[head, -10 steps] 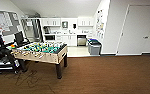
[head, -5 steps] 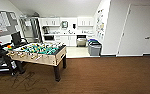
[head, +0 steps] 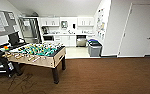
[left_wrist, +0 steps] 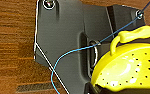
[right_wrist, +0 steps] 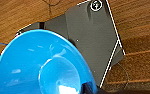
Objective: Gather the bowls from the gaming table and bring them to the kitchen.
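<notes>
A yellow-green bowl with small holes and a loop handle hangs over the brown wood floor in the left wrist view, and my left gripper is shut on its rim. In the right wrist view a bright blue bowl is held over the same floor, my right gripper shut on its edge. Ahead in the head view lies the kitchen, with white cabinets, a counter and a steel dishwasher. The gaming table is in view at the left.
A foosball table stands at the left on the brown floor. Behind it is a desk with a monitor, and there are cables on the floor. A grey bin sits by the white wall corner, and a white door is at the right.
The whole head view has shifted a little: the foosball table now sits slightly larger and further left, as the camera has moved forward. Nothing else has visibly changed.
</notes>
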Available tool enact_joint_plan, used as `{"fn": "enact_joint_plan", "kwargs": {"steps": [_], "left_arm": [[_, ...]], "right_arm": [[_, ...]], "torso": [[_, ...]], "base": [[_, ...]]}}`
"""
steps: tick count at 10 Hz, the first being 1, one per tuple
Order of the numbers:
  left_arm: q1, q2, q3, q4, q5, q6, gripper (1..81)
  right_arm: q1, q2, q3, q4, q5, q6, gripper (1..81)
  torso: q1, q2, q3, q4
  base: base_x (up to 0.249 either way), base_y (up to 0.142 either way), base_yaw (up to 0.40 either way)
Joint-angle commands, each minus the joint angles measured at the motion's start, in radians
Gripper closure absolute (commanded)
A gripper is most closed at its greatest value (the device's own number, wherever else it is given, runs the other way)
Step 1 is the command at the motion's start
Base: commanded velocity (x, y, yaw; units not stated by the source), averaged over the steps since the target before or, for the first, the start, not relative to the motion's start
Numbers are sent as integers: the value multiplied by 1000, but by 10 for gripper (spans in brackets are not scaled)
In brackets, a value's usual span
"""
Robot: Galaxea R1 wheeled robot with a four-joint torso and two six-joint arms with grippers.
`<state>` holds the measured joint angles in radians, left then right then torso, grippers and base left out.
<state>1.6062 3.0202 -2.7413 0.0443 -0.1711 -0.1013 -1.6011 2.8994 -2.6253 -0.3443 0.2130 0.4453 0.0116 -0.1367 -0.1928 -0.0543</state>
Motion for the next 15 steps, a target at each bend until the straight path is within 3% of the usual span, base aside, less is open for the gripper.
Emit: {"fn": "enact_joint_plan", "kwargs": {"steps": [1,9,15], "left_arm": [[-28,-7,-2,-1,51,5,811],[-28,-6,-2,-1,53,5,811],[-28,-4,-2,-1,53,5,811]], "right_arm": [[34,-7,2,-15,-38,1,811],[35,-7,2,-15,-37,1,811],[35,-7,2,-15,-37,1,811]], "torso": [[0,0,0,0],[0,0,0,0],[0,0,0,0]], "base": [[174,0,0],[174,0,0],[174,-72,0]]}}
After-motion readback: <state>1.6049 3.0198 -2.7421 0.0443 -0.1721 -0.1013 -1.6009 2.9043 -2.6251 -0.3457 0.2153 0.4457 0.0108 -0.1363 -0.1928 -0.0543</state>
